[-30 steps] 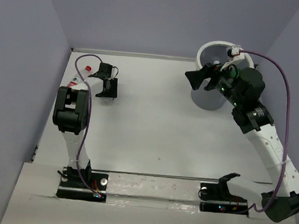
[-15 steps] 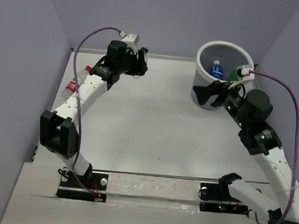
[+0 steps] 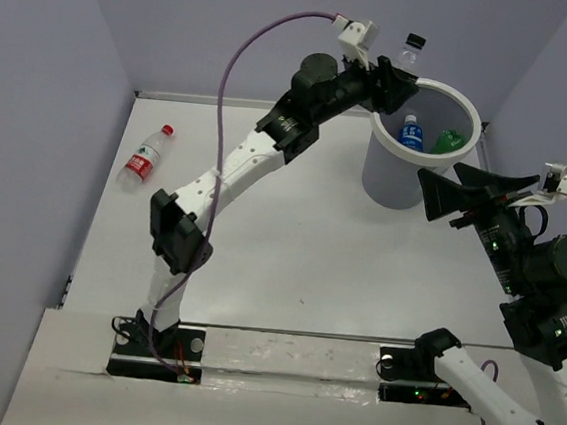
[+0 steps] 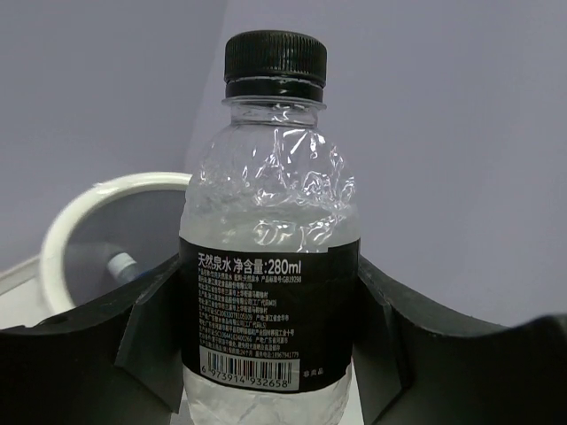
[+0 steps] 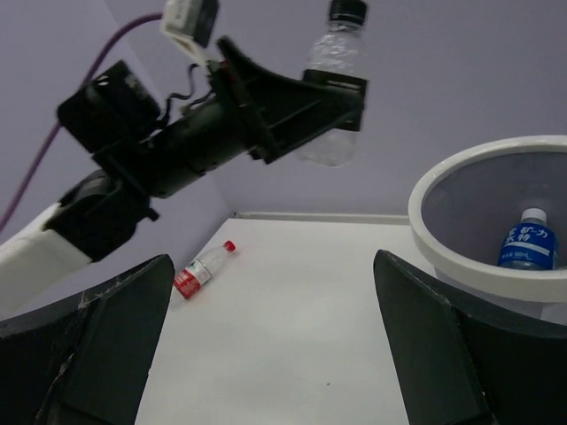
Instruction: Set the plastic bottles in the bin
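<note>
Lavender walls close in a white worktop point(image 3: 291, 243), with the grey, white-rimmed bin point(image 3: 386, 187) standing at its far right corner. Reaching across to that bin, the left arm's fingers point(image 4: 270, 305) are clamped on the black label of a clear, black-capped water bottle point(image 4: 270, 204), held upright and high beside the far-left part of the rim. Seen from the right wrist, it hangs to one side of the opening, not over it. The step in hand looks like the drop, and to do it well the arm should carry the bottle further in until it stands above the middle of the mouth. It should then lower a little before the fingers part, since a release near the thick rim could send the bottle bouncing out. The right arm's fingers point(image 5: 275, 345) are spread wide, holding nothing, near the bin's front, and should keep clear. A blue-labelled bottle point(image 3: 410, 132) and a green one point(image 3: 449, 141) lie inside the bin. A red-labelled bottle point(image 3: 143, 156) lies at the worktop's left edge, well apart.
</note>
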Robot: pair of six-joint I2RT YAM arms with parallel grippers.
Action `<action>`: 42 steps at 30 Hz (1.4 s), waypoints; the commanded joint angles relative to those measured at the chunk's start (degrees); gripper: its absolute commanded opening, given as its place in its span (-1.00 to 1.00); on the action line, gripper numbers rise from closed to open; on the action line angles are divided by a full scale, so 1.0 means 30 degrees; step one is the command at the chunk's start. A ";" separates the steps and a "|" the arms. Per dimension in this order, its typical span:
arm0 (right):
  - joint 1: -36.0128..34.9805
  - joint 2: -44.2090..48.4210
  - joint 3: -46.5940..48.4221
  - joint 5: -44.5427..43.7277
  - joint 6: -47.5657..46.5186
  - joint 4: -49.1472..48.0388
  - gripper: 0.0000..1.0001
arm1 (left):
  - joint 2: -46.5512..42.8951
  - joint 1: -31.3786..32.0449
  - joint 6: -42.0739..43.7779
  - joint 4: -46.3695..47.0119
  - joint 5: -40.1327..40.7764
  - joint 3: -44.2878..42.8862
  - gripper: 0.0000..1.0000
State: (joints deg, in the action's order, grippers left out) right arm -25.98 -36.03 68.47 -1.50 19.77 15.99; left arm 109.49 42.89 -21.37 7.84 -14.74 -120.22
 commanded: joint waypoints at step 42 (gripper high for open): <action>-0.0189 -0.0645 -0.3631 0.5712 0.0324 -0.1402 0.99 | -0.8461 -1.1446 0.5773 -0.3604 1.1355 1.4114 0.98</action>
State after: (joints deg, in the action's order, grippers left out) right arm -25.98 -36.69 59.81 12.62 20.78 15.57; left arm 80.71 13.56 -7.66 7.38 14.22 -85.10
